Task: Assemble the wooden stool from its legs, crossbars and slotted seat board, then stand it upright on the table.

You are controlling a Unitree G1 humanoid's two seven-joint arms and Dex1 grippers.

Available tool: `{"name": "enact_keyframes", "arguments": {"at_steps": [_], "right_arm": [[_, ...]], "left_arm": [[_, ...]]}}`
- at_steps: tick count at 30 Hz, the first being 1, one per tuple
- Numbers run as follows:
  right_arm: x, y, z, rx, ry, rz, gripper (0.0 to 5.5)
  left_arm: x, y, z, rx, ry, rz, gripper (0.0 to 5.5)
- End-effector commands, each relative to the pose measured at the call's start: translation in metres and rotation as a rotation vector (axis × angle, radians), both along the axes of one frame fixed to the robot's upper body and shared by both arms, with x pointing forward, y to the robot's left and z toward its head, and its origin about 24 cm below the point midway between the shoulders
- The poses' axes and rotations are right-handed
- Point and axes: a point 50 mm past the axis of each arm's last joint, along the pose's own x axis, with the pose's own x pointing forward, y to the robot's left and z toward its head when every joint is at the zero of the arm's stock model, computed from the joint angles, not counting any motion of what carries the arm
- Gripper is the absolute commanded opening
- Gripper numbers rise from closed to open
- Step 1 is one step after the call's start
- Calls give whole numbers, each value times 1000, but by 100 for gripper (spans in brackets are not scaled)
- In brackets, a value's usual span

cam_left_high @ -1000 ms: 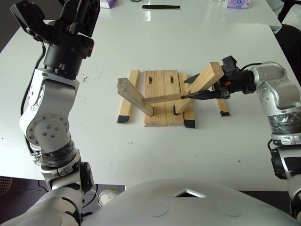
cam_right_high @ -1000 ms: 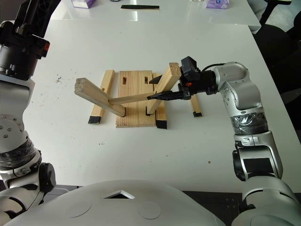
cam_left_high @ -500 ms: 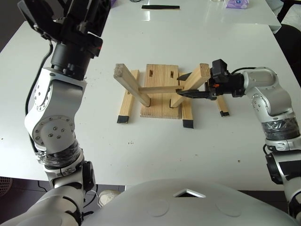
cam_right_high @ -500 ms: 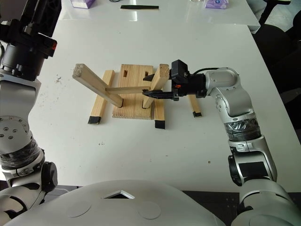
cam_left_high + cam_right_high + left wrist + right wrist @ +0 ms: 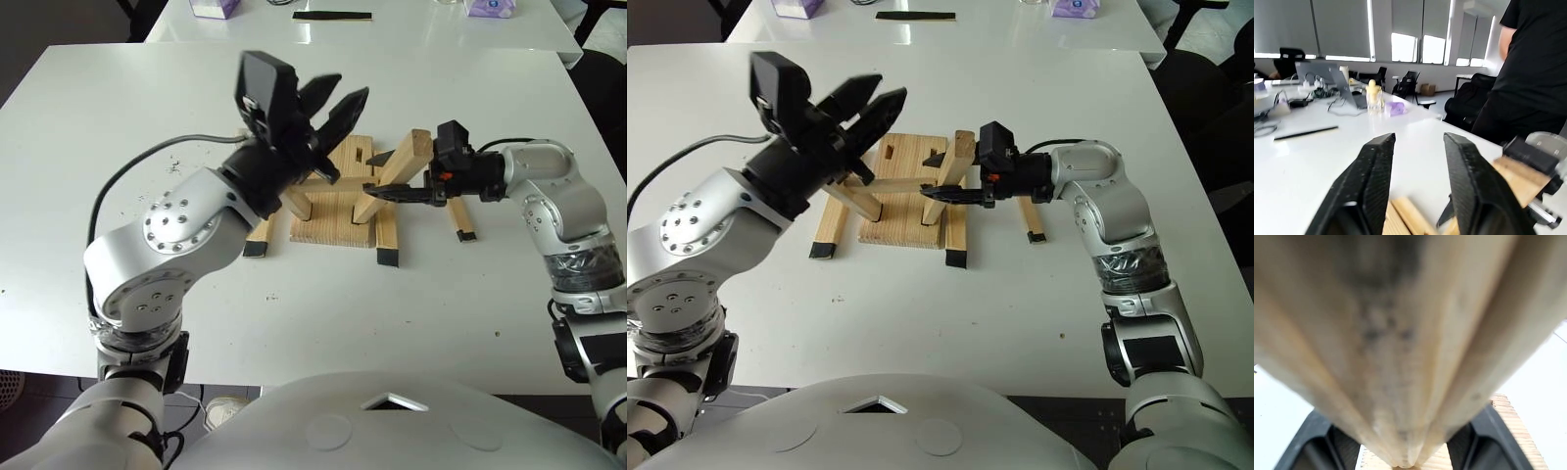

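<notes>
The slotted seat board (image 5: 904, 211) lies flat on the white table (image 5: 950, 313). A frame of two legs joined by a crossbar (image 5: 901, 184) stands on the board. My right gripper (image 5: 942, 174) is shut on the frame's right leg (image 5: 958, 157), which looms close in the right wrist view (image 5: 1400, 333) between the black fingers (image 5: 1317, 445). My left gripper (image 5: 870, 102) hovers open just above the frame's left leg (image 5: 862, 203), its fingers (image 5: 1376, 166) spread with nothing between them.
Three loose legs with black feet lie beside the board: one on its left (image 5: 831, 227), one at its right edge (image 5: 956, 240), one farther right (image 5: 1034, 223). A black strip (image 5: 916, 15) and purple boxes (image 5: 1078, 8) sit at the far side.
My left arm has swung down from high on the left to just above the frame, gripper open. The frame tipped more upright a second ago and has since stayed put in my right gripper.
</notes>
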Motion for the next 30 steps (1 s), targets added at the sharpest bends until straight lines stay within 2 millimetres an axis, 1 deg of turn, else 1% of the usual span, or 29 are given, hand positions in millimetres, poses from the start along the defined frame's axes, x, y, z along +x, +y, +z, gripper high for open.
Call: {"name": "enact_keyframes", "arguments": {"at_steps": [1, 4, 5, 6, 8, 9, 11, 12, 13, 17, 21, 25, 26, 27, 28, 30], "right_arm": [[-1, -1, -24, -94, 112, -8, 201], [1, 1, -22, -98, 110, 2, 201], [3, 2, -20, -99, 109, 5, 201], [4, 3, -19, -101, 109, 6, 201], [5, 6, -15, -101, 109, 10, 201], [5, 8, -12, -98, 110, 14, 201], [5, 12, -7, -89, 113, 21, 201], [5, 13, -6, -84, 114, 24, 201], [5, 14, -4, -85, 113, 26, 201], [6, 12, -7, -105, 117, 13, 201], [6, 14, -7, -107, 119, 14, 201], [7, 15, -6, -109, 119, 10, 201], [7, 15, -6, -113, 117, 9, 201], [8, 15, -7, -119, 116, 6, 201], [9, 13, -9, -127, 118, -3, 201], [8, 8, -14, -139, 124, -20, 201]], "left_arm": [[-2, -4, -25, 120, 111, 21, 114], [-3, -6, -39, 182, 164, 18, 69], [-4, -6, -45, 208, 189, 15, 60], [-4, -7, -51, 228, 210, 8, 38], [-4, -9, -65, 268, 260, -2, 9], [-5, -9, -72, 287, 286, -7, 0], [-7, -9, -87, 287, 347, -15, 0], [-7, -7, -93, 312, 351, -8, 0], [-7, -5, -95, 310, 348, -3, 0], [-4, -7, -88, 233, 318, -28, 0], [-9, -8, -97, 247, 346, -27, 0], [-4, -7, -102, 255, 334, -10, 0], [1, -7, -95, 230, 289, 14, 0], [7, -8, -84, 173, 233, 44, 0], [14, -8, -64, 82, 149, 72, 0], [25, -1, -8, -162, -63, 109, 0]]}}
